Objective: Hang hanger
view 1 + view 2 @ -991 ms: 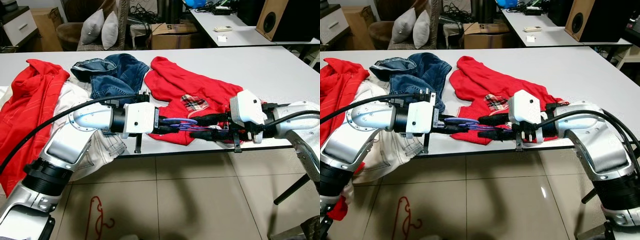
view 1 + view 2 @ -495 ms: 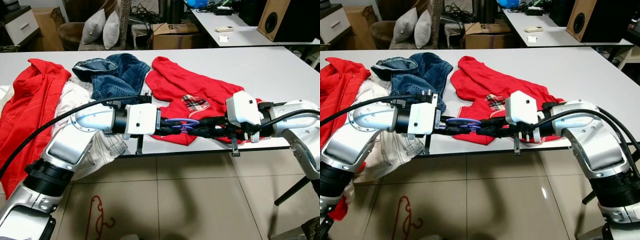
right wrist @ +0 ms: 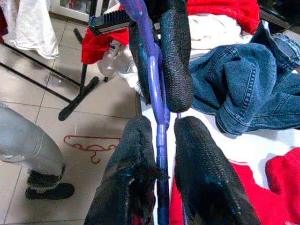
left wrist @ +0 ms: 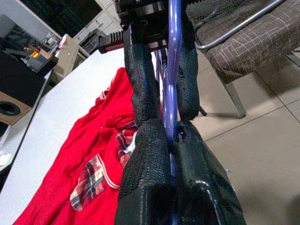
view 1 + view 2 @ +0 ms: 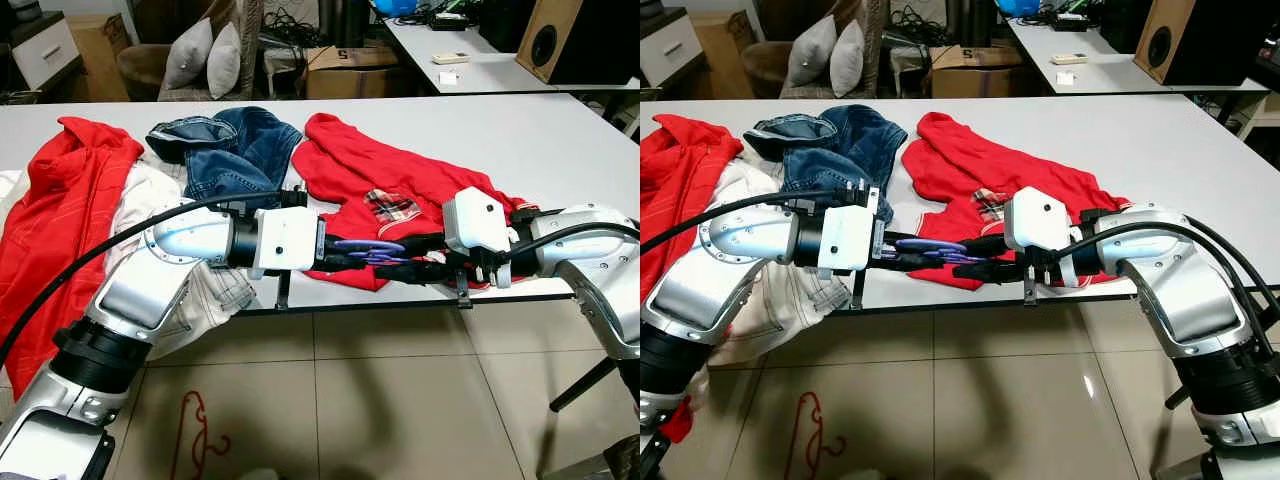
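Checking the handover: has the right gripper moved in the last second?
Yes. The right gripper has slid toward the robot's left along the table edge, closer to the left gripper.

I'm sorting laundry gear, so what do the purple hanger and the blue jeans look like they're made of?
The hanger, held between both grippers' fingers, looks like smooth glossy plastic: uniform purple with a slight sheen, though coated wire is possible. The jeans look like matte denim: faded blue weave, visible stitched seams.

Purple plastic hanger [image 5: 366, 249], standing on edge, aloft just above the table's front edge.
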You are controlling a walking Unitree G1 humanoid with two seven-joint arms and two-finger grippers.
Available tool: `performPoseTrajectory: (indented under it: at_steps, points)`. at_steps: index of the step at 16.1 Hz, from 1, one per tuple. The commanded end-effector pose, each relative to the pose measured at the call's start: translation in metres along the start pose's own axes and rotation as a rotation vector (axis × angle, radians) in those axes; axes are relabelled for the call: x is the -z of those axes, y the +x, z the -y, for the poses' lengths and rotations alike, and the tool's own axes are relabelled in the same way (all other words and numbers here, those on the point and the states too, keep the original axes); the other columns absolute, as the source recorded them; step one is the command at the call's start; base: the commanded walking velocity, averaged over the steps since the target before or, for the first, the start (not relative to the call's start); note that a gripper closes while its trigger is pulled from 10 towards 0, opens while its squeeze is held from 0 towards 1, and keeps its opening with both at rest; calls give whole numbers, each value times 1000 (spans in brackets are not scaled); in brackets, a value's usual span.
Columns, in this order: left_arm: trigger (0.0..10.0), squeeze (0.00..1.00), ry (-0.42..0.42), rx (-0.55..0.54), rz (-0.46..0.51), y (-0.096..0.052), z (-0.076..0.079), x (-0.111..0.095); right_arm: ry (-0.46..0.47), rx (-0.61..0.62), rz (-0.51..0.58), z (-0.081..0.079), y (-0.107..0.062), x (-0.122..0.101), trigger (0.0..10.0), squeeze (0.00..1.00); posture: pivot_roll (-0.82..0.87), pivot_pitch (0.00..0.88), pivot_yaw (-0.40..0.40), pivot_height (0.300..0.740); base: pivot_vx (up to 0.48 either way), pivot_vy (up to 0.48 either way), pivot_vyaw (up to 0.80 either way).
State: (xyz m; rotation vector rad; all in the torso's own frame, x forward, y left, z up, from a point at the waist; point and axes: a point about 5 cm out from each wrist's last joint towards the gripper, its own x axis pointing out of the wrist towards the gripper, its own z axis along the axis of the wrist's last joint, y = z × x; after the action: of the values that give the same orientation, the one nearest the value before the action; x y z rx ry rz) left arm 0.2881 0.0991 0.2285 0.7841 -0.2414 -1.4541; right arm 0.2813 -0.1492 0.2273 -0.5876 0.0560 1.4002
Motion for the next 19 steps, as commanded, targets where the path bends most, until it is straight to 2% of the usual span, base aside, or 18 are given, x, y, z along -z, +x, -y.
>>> performPoseTrajectory:
  at_steps: [1, 2, 3, 4, 5, 7, 11, 16, 17, 18, 19]
  points:
    - [10000, 0, 50, 17, 18, 2, -3, -11, -6, -5, 10, 3, 3, -5, 10000, 0, 35, 0, 31, 740, 0, 0, 0]
    - [10000, 0, 50, 19, 20, 2, -2, -11, -6, -6, 12, 4, 3, -5, 9529, 0, 35, 0, 29, 740, 0, 0, 0]
    - [10000, 0, 50, 22, 23, 3, -2, -12, -8, -7, 12, 4, 3, -5, 8431, 0, 36, 0, 29, 740, 0, 0, 0]
    - [10000, 0, 50, 23, 24, 4, -2, -12, -9, -8, 11, 4, 3, -5, 8431, 0, 36, 0, 29, 740, 0, 0, 0]
    - [10000, 0, 50, 25, 26, 4, -2, -13, -9, -10, 12, 4, 3, -5, 6941, 0, 36, 0, 28, 740, 0, 0, 0]
    - [10000, 0, 48, 27, 31, 5, -2, -13, -5, -21, 14, 4, 4, -5, 157, 0, 36, 0, 27, 740, 0, 0, 0]
    - [10000, 0, 51, 19, 43, 5, -4, -16, 5, -42, -21, 2, 3, -1, 0, 0, 32, 0, 27, 740, 0, 0, 0]
    - [10000, 0, 41, 21, 57, 7, -4, -17, 8, -43, 0, 2, 3, -3, 0, 0, 22, 0, 36, 740, 0, 0, 0]
    - [10000, 1000, -10, 35, 68, 5, -6, -15, 5, -45, 8, 0, 3, -5, 0, 0, 18, 0, 39, 740, 0, 0, 0]
    - [10000, 1000, -37, 38, 80, 3, -8, -16, 3, -47, 12, -1, 3, -5, 0, 0, 15, 0, 41, 740, 0, 0, 0]
    - [10000, 1000, -27, 25, 93, 0, -13, -17, 0, -54, 14, -4, 2, -6, 0, 0, 12, 0, 43, 740, 0, 0, 0]
